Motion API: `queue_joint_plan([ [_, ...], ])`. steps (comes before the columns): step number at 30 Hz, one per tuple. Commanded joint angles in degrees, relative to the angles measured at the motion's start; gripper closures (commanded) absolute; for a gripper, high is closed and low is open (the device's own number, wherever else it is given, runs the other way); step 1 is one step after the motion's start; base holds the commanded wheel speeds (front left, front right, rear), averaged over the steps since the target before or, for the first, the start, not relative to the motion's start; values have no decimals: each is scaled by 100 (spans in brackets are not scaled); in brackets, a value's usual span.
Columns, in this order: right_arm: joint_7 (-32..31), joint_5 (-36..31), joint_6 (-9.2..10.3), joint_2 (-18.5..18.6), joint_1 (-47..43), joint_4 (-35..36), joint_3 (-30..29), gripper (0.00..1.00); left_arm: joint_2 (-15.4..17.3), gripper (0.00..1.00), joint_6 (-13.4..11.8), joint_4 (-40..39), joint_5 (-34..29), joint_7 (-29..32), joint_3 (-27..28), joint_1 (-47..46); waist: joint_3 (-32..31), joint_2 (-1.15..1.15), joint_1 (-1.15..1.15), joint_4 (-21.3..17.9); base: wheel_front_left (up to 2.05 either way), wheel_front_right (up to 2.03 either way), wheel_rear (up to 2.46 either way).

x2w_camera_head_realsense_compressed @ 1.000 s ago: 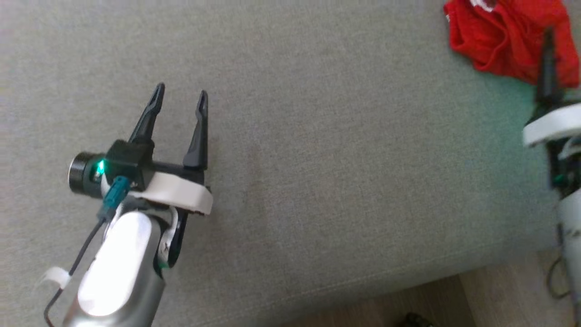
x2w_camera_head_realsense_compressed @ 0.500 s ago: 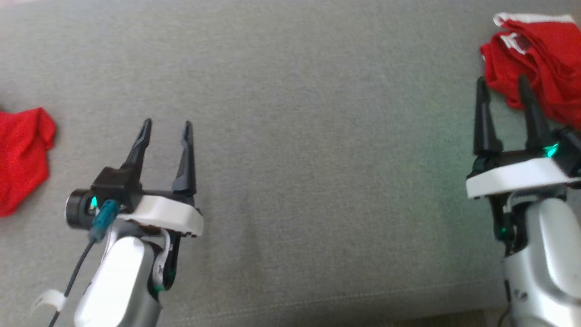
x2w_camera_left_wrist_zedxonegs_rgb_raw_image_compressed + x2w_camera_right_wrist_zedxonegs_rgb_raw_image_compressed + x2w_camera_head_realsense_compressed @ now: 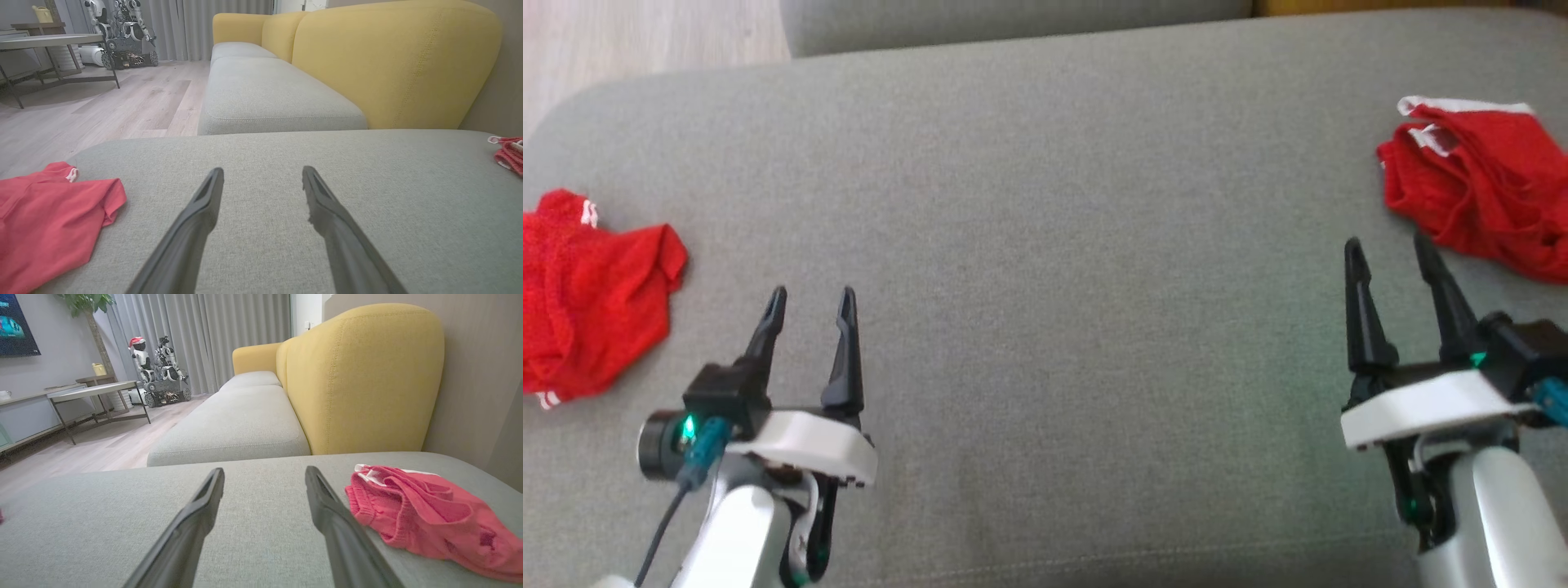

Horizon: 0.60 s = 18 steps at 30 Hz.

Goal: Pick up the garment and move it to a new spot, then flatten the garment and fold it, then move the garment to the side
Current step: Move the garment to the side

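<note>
Hovering wide open and empty, left gripper (image 3: pixel 813 294) and right gripper (image 3: pixel 1387 243) seem at step 1, nothing yet done. A crumpled red mesh garment (image 3: pixel 1478 196) lies just right of the right fingers, and a second red garment (image 3: pixel 588 302) lies left of the left fingers.

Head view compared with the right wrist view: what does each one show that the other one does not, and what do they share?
Head view adds: the left claw, open. Right wrist view adds: the yellow sofa back, grey curtains, a table and another wheeled robot. Shared: the grey cushion, the right claw, open, and the crumpled red garment beside it.
</note>
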<state>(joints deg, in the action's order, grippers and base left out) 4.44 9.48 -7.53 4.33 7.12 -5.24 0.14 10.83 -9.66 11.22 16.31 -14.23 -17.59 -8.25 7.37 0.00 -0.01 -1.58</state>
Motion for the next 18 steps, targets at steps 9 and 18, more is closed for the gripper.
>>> queue_joint_plan([
  [9,-175,-68,4,-76,-451,487,147,0,199,0,-69,-156,79,-60,184,233,-469,0,1,-52,0,0,0],
  [18,-280,-77,4,-108,-611,663,153,0,230,0,-110,-217,104,-15,140,332,-538,0,1,-65,0,0,0],
])
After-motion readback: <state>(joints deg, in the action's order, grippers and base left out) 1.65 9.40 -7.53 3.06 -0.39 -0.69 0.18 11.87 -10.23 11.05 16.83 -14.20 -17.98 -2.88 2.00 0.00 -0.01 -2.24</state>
